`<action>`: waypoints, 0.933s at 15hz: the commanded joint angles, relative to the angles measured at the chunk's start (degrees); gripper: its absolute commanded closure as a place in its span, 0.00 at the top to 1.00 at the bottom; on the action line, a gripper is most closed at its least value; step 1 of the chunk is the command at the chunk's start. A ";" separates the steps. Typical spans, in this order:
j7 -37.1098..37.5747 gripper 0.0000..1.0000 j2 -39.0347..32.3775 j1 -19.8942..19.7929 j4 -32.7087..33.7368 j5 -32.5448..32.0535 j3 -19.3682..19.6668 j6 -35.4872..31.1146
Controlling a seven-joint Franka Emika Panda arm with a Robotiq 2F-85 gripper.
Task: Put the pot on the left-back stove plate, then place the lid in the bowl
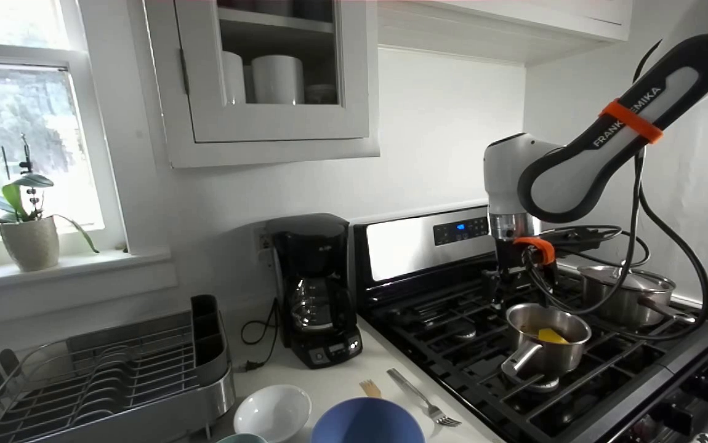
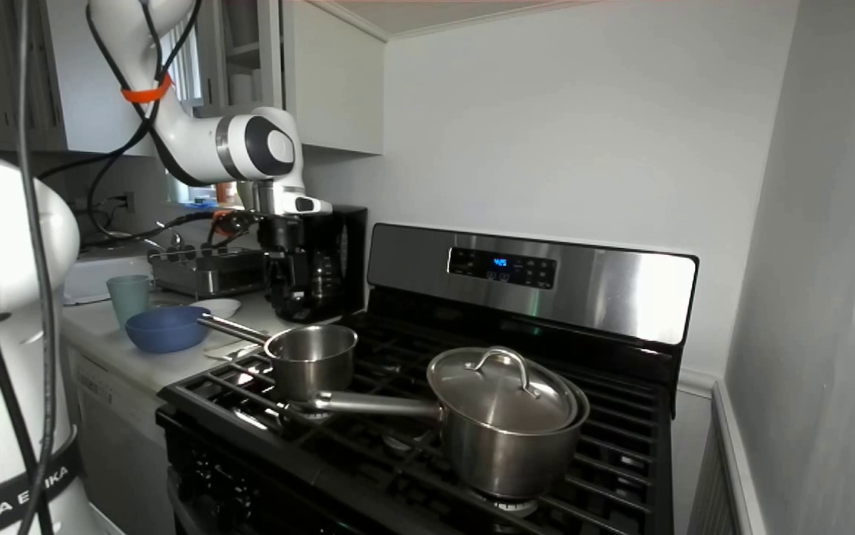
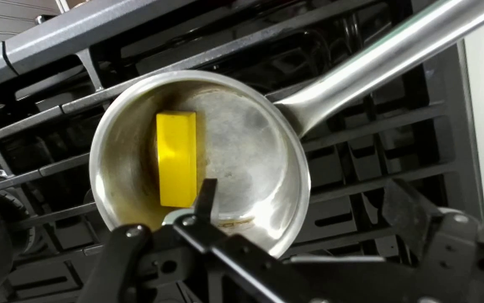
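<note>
The small shiny pot (image 1: 560, 357) stands on the range's front-left burner, its handle toward the counter; it also shows in an exterior view (image 2: 316, 377). In the wrist view the pot (image 3: 242, 147) holds a yellow block (image 3: 177, 160). My gripper (image 3: 303, 185) is open and empty, its fingers apart. One finger overlaps the pot's inside; the other is over the grate beside the rim. In both exterior views the gripper (image 1: 521, 292) (image 2: 290, 279) is just behind and above the pot. The back-left stove plate (image 1: 465, 332) is bare. The lid (image 2: 509, 390) rests on the larger pot. The blue bowl (image 1: 367, 421) is on the counter.
The larger steel pot (image 2: 513, 461) stands right of the small pot, its handle pointing toward it. A coffee maker (image 1: 317, 289) stands beside the range. A white bowl (image 1: 273, 412), a fork (image 1: 415, 394) and a teal cup (image 2: 128, 299) are on the counter. Cables hang from the arm.
</note>
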State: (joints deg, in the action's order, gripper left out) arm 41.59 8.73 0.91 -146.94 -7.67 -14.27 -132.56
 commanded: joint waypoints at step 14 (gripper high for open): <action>-1.44 1.00 -10.35 1.89 1.24 0.42 5.58 -10.92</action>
State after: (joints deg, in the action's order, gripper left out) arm 40.49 0.58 1.24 -146.73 -7.69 -10.36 -141.81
